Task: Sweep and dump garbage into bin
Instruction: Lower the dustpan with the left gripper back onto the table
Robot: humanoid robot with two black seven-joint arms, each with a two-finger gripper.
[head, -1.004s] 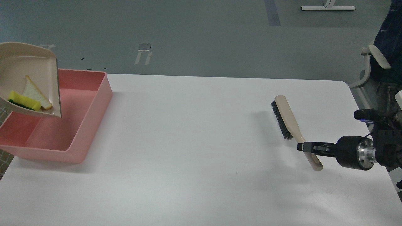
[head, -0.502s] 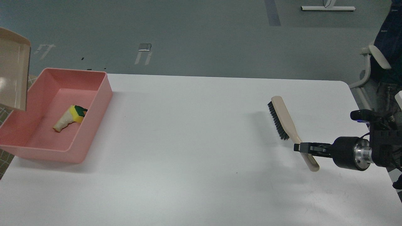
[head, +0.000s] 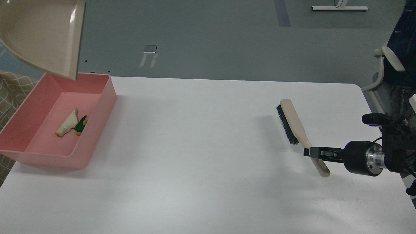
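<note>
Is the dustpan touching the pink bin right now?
Cannot tell. In the head view the dustpan's lower corner overlaps the bin's far rim, with no depth cue.

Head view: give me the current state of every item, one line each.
Bin: upright on the table's left end, holding both scraps.
Cream strip: lying in the bin.
Yellow-green chunk: beside the strip, in the bin.
Dustpan: raised above the bin, empty.
Brush: handle clamped in right gripper.

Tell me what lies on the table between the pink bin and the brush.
Nothing: in the head view the white table is bare between the bin and the brush, which the right gripper holds by its handle.
</note>
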